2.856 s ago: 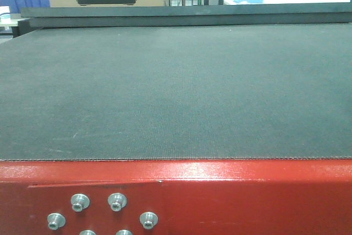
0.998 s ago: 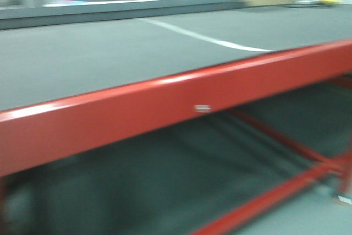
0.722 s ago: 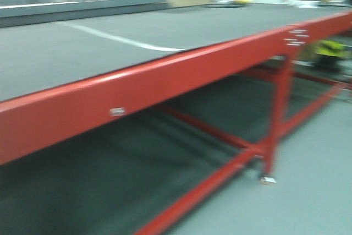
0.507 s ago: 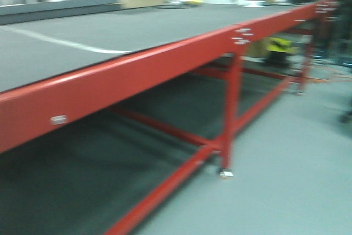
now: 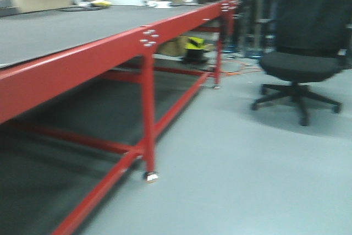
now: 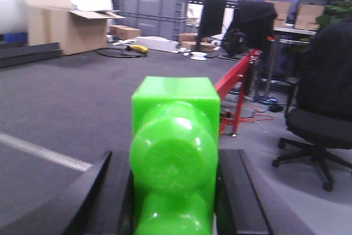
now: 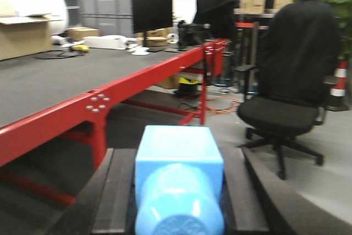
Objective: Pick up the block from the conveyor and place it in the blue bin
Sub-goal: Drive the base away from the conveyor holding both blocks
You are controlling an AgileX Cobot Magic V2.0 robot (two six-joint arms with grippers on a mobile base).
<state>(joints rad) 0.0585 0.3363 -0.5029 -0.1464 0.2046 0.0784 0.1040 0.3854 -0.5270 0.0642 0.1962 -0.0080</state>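
The block (image 7: 179, 158), bright blue with a round stud facing the camera, sits between the black fingers of my right gripper (image 7: 179, 191), which is shut on it. My left gripper (image 6: 173, 193) is shut on a bright green studded object (image 6: 175, 130). The conveyor (image 5: 66, 31), a dark belt on a red frame, runs along the left of the front view and lies behind both held pieces in the wrist views. Neither gripper shows in the front view. The blue bin is out of view.
A black office chair (image 5: 300, 64) stands on the grey floor to the right of the conveyor. A yellow-and-black object (image 5: 195, 45) sits under the frame. An open cardboard box (image 6: 66, 26), grey crates (image 6: 154, 4) and a monitor (image 7: 151, 6) stand beyond the belt.
The front view has swung right, from facing the belt head-on to looking along its red frame and legs. The floor and the office chair have come into view.
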